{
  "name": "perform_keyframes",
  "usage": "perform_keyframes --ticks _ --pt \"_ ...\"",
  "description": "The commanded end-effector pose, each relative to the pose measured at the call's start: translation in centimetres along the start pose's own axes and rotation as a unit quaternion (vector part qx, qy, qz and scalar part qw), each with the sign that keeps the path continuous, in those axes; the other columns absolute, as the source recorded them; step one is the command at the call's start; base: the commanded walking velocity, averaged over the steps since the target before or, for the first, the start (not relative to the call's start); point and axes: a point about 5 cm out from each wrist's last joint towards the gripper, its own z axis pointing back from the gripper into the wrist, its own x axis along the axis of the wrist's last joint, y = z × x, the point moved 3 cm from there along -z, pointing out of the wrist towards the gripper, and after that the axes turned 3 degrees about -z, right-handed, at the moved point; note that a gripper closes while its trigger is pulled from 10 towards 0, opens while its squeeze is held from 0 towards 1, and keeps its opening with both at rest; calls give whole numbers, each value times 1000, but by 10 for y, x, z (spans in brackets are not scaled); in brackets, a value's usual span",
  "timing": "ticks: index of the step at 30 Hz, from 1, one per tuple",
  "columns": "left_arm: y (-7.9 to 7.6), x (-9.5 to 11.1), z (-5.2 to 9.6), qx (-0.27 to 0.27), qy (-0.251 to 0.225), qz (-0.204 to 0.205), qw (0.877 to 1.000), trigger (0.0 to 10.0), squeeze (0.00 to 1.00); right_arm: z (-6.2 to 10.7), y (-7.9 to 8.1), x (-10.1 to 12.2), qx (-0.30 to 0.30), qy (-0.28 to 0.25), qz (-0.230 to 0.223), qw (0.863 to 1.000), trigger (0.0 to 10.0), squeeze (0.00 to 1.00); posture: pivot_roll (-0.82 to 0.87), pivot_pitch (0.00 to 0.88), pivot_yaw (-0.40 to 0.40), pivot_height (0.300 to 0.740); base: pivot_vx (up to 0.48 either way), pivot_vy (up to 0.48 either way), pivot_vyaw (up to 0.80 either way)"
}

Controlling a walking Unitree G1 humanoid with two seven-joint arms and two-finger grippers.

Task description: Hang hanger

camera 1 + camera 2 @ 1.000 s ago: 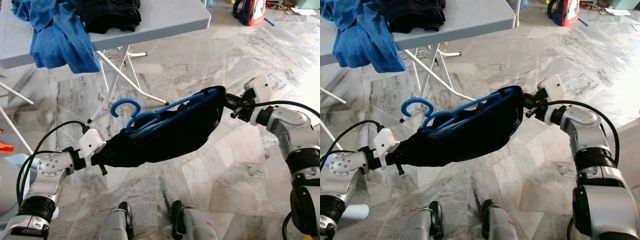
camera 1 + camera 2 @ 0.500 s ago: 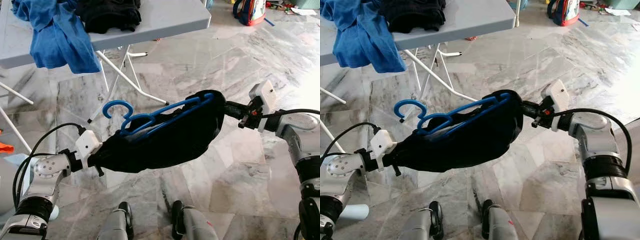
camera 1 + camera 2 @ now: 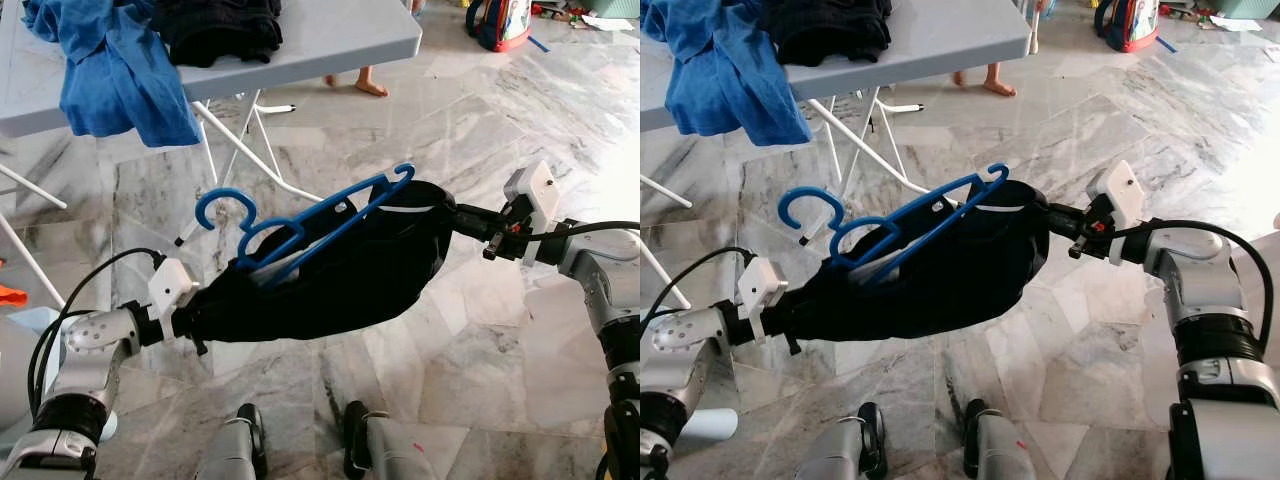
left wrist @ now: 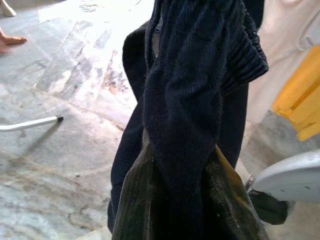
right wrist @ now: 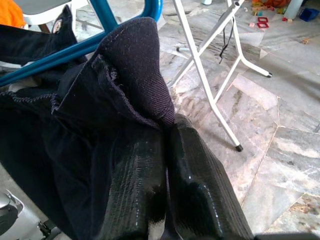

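Note:
A black corduroy garment [image 3: 320, 275] hangs stretched between my two grippers over the marble floor. My left gripper [image 3: 196, 322] is shut on its lower left end, and my right gripper [image 3: 452, 214] is shut on its upper right end. A blue plastic hanger [image 3: 305, 220] lies slanted along the top of the garment. Its hook [image 3: 222, 203] points left, and its right tip [image 3: 402, 174] sticks up above the cloth. In the left wrist view the fingers [image 4: 134, 200] pinch the dark cloth [image 4: 200, 90]. In the right wrist view the hanger's blue bar [image 5: 55, 52] runs beside the gripped fold [image 5: 132, 65].
A grey folding table [image 3: 340, 40] stands behind, with a blue cloth [image 3: 115, 75] draped over its edge and dark clothes [image 3: 220, 25] on top. Its white legs [image 3: 250, 150] splay close to the hanger. A person's bare feet [image 3: 360, 83] stand beyond. A backpack [image 3: 500, 20] sits far right.
The hanger's right end has lifted clear of the garment and now tilts above it. My right gripper has drawn slightly right, stretching the cloth. A person's feet have come into view behind the table.

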Motion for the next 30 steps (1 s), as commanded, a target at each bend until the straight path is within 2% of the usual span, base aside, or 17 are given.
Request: perform_keyframes --ticks 1,9,20,23,27,30 --pt "-3 -11 9 6 16 21 1000 0 0 14 -12 12 -32 -16 12 999 0 0 -106 275 -42 740 0 0 0" --pt "-3 0 5 -5 -8 15 1000 0 0 10 -11 8 -31 -7 13 999 0 0 -104 276 -42 740 0 0 0" --pt "-16 7 2 -67 -21 29 997 0 0 6 -16 2 -56 6 7 998 0 0 -107 279 -41 740 0 0 0" --pt "-25 7 2 -102 -16 32 994 0 0 3 -17 0 -63 12 8 998 0 0 -104 278 -41 740 0 0 0" --pt "-25 5 3 -102 -11 31 994 0 0 2 -17 0 -61 13 9 998 0 0 -105 278 -41 740 0 0 0" --pt "-28 0 9 -113 9 31 993 0 0 3 -18 -1 -61 20 11 998 0 0 -105 278 -42 740 0 0 0"
